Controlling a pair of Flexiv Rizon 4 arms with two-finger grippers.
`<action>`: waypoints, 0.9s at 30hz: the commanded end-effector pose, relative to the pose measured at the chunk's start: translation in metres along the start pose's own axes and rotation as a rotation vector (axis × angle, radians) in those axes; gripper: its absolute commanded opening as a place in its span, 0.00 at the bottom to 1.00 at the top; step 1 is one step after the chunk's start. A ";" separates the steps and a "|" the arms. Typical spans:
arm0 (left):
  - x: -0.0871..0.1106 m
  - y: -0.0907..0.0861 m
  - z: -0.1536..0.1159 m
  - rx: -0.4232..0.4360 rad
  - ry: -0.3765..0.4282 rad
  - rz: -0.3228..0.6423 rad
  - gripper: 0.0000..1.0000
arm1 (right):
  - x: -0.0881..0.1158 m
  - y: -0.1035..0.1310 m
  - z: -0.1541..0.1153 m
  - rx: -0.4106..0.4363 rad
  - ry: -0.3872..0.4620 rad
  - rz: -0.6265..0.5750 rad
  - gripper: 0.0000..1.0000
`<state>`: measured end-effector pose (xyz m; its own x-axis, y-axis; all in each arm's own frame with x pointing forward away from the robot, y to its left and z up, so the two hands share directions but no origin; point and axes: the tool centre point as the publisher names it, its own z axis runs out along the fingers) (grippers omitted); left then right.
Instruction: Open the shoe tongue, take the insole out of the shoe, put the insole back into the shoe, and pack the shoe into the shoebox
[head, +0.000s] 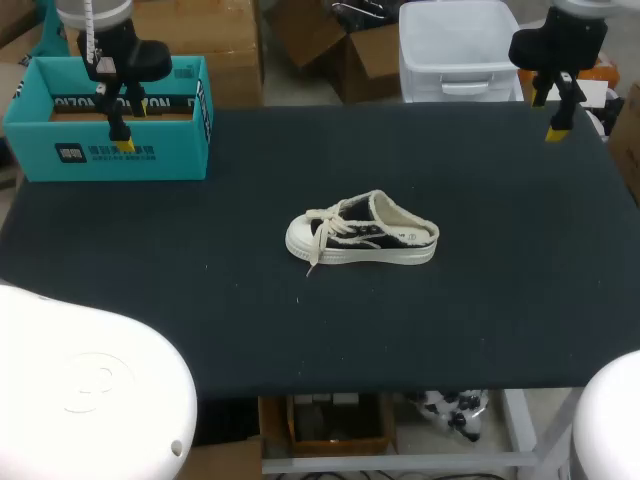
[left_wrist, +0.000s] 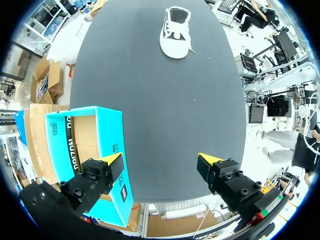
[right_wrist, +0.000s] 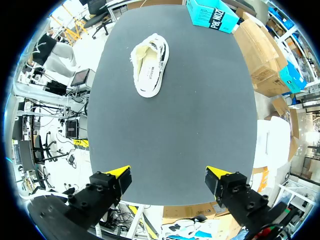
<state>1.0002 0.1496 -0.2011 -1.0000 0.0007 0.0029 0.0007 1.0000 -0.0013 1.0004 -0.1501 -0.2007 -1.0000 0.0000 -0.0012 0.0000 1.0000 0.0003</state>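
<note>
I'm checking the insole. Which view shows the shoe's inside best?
Right wrist view: it looks into the black-and-cream canvas shoe, insole showing. Head view shows its side; left wrist view, its toe end.

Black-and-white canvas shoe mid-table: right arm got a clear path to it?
Probably yes: the right claw is open and only bare dark tabletop lies between it and the black-and-white canvas shoe.

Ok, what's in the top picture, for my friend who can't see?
A white and black shoe sits in the middle of a dark table, toe pointing left, laces loose. An open teal box stands at the far left corner with the left claw above its front wall. The right claw hangs over the far right corner.
</note>
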 end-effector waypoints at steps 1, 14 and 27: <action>0.000 0.000 0.000 -0.001 0.000 0.000 1.00 | 0.000 0.000 0.000 0.000 0.000 0.000 1.00; 0.000 0.000 0.000 -0.001 0.000 0.000 1.00 | 0.000 0.000 0.000 0.000 0.000 0.000 1.00; 0.003 -0.003 -0.005 0.030 0.031 -0.093 1.00 | 0.000 0.000 0.000 0.000 0.000 0.000 1.00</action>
<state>0.9945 0.1459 -0.1997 -0.9970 -0.0737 0.0226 -0.0741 0.9971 -0.0161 1.0004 -0.1500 -0.2007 -1.0000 0.0000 -0.0012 0.0000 1.0000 0.0003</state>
